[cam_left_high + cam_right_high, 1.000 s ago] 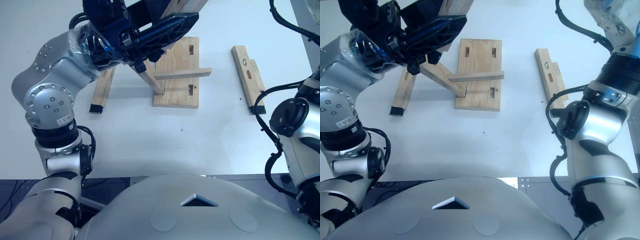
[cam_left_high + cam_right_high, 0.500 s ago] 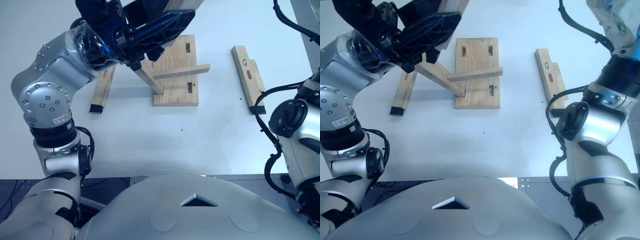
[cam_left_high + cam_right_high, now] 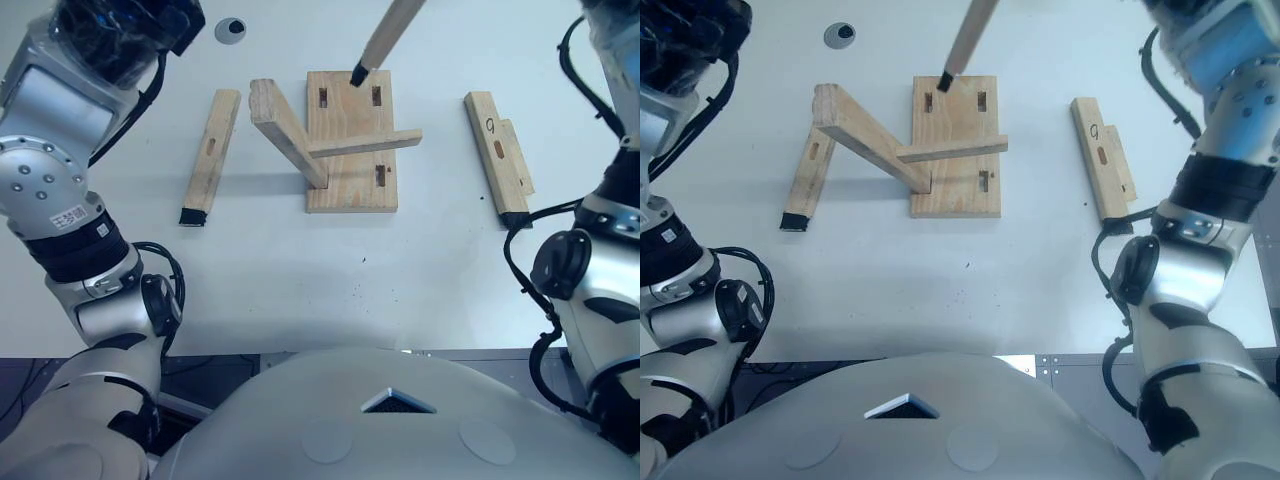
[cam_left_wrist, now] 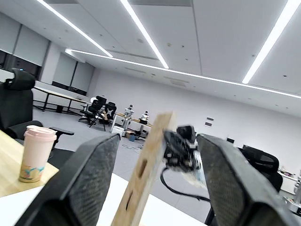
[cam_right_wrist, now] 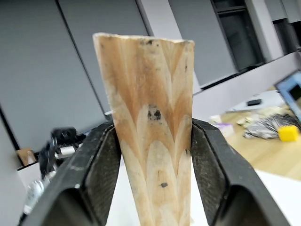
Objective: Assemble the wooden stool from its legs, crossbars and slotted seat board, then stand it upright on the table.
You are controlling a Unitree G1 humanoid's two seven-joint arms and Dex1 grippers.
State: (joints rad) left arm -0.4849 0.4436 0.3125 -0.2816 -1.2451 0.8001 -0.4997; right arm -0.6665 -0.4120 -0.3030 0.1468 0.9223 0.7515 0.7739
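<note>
The seat board (image 3: 350, 190) lies flat near the middle of the white table (image 3: 300, 265), slots facing up. One leg (image 3: 285, 125) is planted in its near-left slot and leans up and away toward the robot's left. A crossbar (image 3: 375, 143) runs from that leg's side to the right, across the board and a little past its right edge. The right gripper (image 5: 153, 127) is pinching a second leg, the held leg (image 3: 385, 35), with both fingers pressed flat against its opposite faces. In the head views this held leg slants down from the far side, and its black-capped foot is at the board's far edge, between the two far slots. Whether the foot touches the board or hangs just above it I cannot tell from this angle. The left gripper (image 4: 157, 139) is raised well off the table with its fingers spread wide and nothing between them. Its wrist view looks out across the room, with the held leg and the other gripper farther off. A third leg, the left loose leg (image 3: 208, 155), lies flat on the table left of the board and apart from it, black foot toward the robot. A fourth, the right loose leg (image 3: 495, 150), lies well to the right of the board, slot up and black foot nearest the robot. A shorter strip of wood (image 3: 522, 165) touches its outer side. A small round hole (image 3: 230, 28) sits in the table top beyond the left loose leg
</note>
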